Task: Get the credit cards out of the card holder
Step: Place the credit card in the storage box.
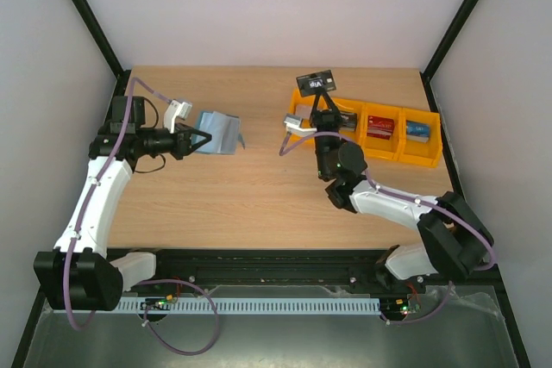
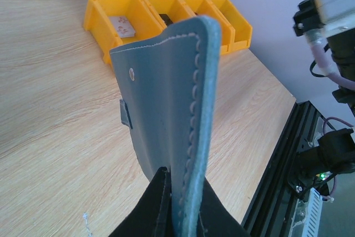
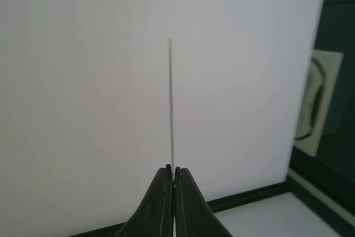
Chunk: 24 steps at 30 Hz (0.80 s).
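My left gripper [image 1: 195, 140] is shut on the teal-blue card holder [image 1: 217, 133] and holds it above the table at the left. In the left wrist view the card holder [image 2: 166, 98] stands upright from the shut fingers, its stitched edge toward the camera, and the gripper [image 2: 180, 206] pinches its lower edge. My right gripper [image 1: 321, 99] is shut on a black credit card [image 1: 316, 82], held up over the left end of the orange bins. In the right wrist view the card [image 3: 171, 109] shows edge-on as a thin line rising from the gripper [image 3: 173, 177].
A row of orange bins [image 1: 392, 154] stands at the back right, with a red card [image 1: 380, 127] and a blue card [image 1: 418, 130] in two compartments. In the left wrist view a grey card [image 2: 122, 25] lies in the nearest orange bin [image 2: 99, 9]. Walls enclose three sides.
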Each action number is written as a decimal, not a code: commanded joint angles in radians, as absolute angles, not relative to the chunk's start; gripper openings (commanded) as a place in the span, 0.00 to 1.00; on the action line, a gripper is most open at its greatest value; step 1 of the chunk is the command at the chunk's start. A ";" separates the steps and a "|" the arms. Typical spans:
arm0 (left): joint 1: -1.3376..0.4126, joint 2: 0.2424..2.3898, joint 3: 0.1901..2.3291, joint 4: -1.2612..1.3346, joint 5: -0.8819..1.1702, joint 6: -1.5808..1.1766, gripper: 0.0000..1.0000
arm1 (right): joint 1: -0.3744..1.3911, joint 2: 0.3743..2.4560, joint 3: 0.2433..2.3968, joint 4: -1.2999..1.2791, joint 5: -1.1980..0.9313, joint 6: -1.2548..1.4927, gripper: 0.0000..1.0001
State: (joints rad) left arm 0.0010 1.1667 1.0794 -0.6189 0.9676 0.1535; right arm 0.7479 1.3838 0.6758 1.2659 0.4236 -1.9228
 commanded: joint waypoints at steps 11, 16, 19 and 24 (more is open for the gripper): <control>0.015 1.188 1.077 -0.620 0.987 0.179 0.02 | 0.410 1.577 1.126 -0.030 0.349 -1.042 0.02; 0.017 1.203 1.078 -0.627 0.987 0.186 0.02 | 0.324 1.741 1.283 -0.217 0.253 -0.986 0.02; 0.020 1.214 1.078 -0.628 0.983 0.189 0.02 | 0.304 1.804 1.321 -0.249 0.259 -0.983 0.02; 0.024 1.230 1.079 -0.629 0.982 0.192 0.02 | 0.276 1.854 1.322 -0.228 0.261 -0.991 0.02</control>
